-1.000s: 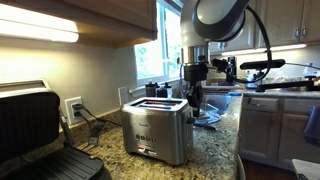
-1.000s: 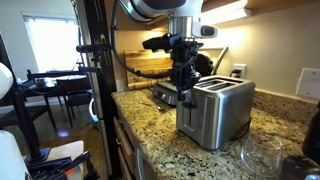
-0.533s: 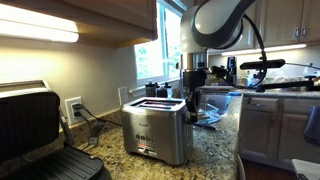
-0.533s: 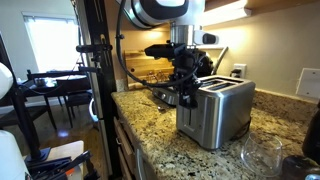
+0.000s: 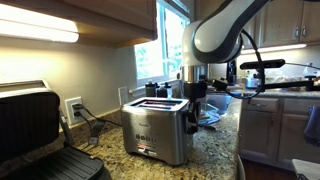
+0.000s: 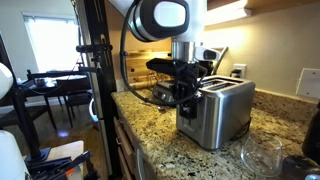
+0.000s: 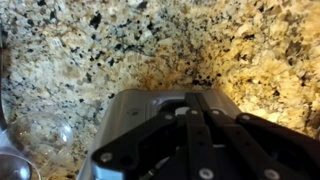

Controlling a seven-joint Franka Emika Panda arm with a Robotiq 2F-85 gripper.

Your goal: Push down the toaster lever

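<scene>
The brushed-steel two-slot toaster stands on the granite counter and shows in both exterior views. My gripper hangs fingers-down right against the toaster's narrow end, with the fingertips about halfway down its side. In the wrist view the toaster's narrow end lies just behind the fingers, which are pressed together and hold nothing. The lever itself is hidden behind the gripper.
A black-and-silver contact grill stands at the near end of the counter. A clear glass stands beside the toaster, and it also shows in the wrist view. A wall outlet and its cord are behind. A camera stand rises by the counter edge.
The arm has leaned over and the gripper has come lower and closer against the toaster's narrow end. The toaster has not moved.
</scene>
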